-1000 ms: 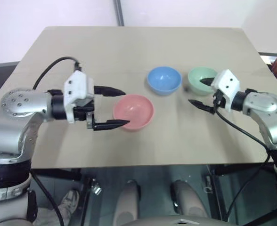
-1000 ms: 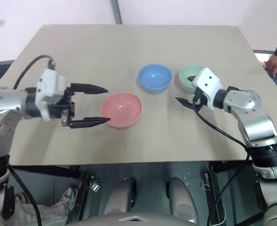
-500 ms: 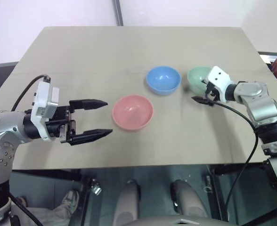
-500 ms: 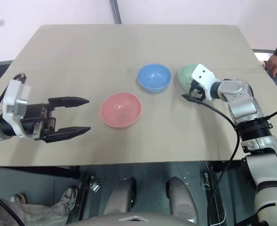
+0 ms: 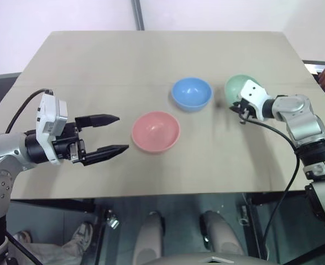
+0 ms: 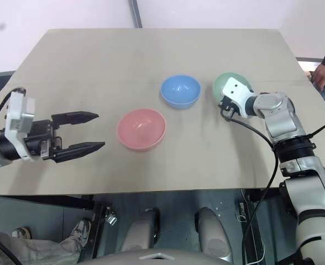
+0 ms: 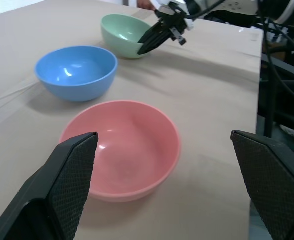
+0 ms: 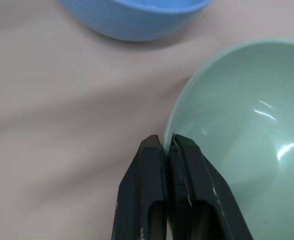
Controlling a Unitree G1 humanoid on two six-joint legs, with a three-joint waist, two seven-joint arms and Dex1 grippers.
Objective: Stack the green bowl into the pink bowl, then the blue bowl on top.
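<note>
The green bowl [image 5: 235, 85] sits at the right of the table, tilted a little. My right gripper [image 8: 164, 140] is shut on its near rim, one finger inside and one outside. To its left stands the blue bowl [image 5: 191, 93], upright. The pink bowl [image 5: 156, 131] stands nearer to me at the table's middle, with nothing in it. My left gripper [image 5: 122, 132] hovers open to the left of the pink bowl, apart from it, its fingers [image 7: 67, 175] pointing toward the bowl.
The tan table [image 5: 151, 61] reaches far back and to the left of the bowls. A person's hand [image 6: 323, 74] rests past the table's right edge. The table's front edge runs just below both arms.
My right gripper moved onto the green bowl's near rim and shut on it, and the bowl tilted a little. My left gripper drew back leftward from the pink bowl, still open.
</note>
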